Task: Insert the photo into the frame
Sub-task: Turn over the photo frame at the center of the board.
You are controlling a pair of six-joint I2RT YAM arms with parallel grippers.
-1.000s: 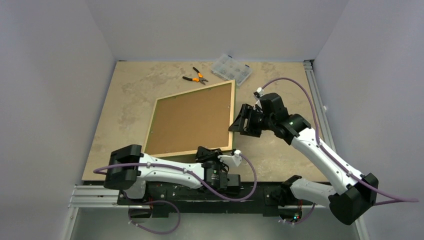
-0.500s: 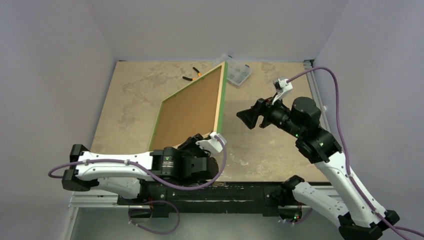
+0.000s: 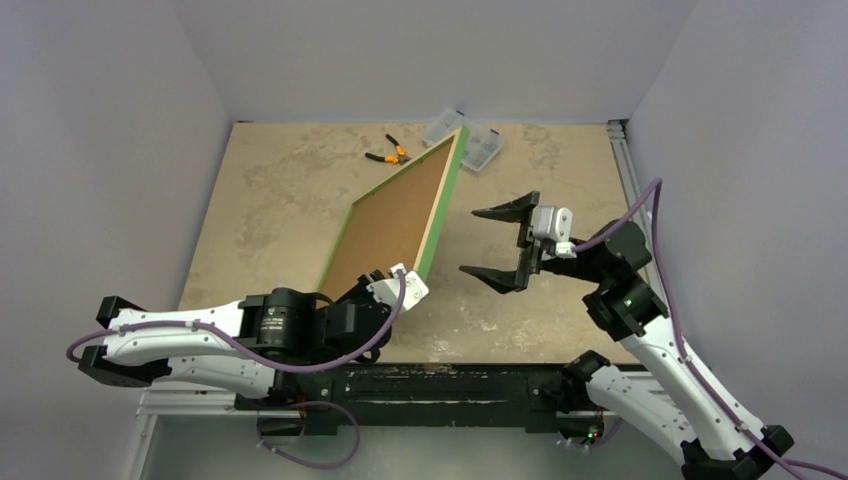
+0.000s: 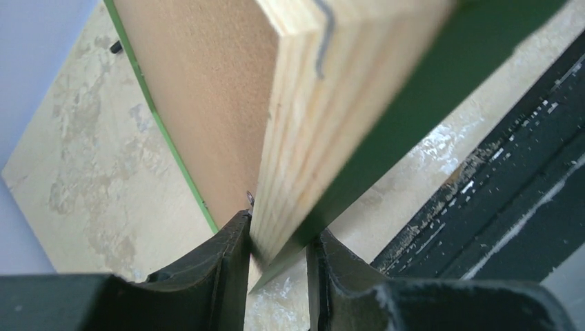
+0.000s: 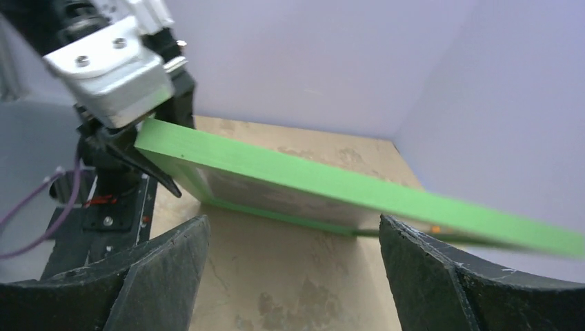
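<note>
A beige, mottled table [image 3: 270, 200] fills a booth of pale lavender walls, with my two bases bolted to a black rail at its near edge. The frame [image 3: 437, 215] stands up off the table at a steep tilt, running from near left to far right. Its brown fibreboard backing [image 3: 385, 225] faces left and its green outer edge faces right. My left gripper [image 3: 392, 288] is clamped on the frame's near corner. In the left wrist view my two black fingers [image 4: 231, 265] pinch the pale layered wood between them, green front on the right and brown backing on the left. I cannot tell whether the frame's lower edge touches the table.

My right gripper [image 3: 470, 243] hangs in the air just to the right of the frame, pointing left at the green edge, its fingers spread wide with nothing between them. From the right wrist view that green edge crosses ahead of the open fingers [image 5: 165, 269], apart from both.

Whether the photo sits behind the backing is hidden from me.

At the far side of the table lie orange-handled pliers [image 3: 390, 155] and a clear organiser box [image 3: 482, 150]. From above, the frame's far corner overlaps the box.
</note>
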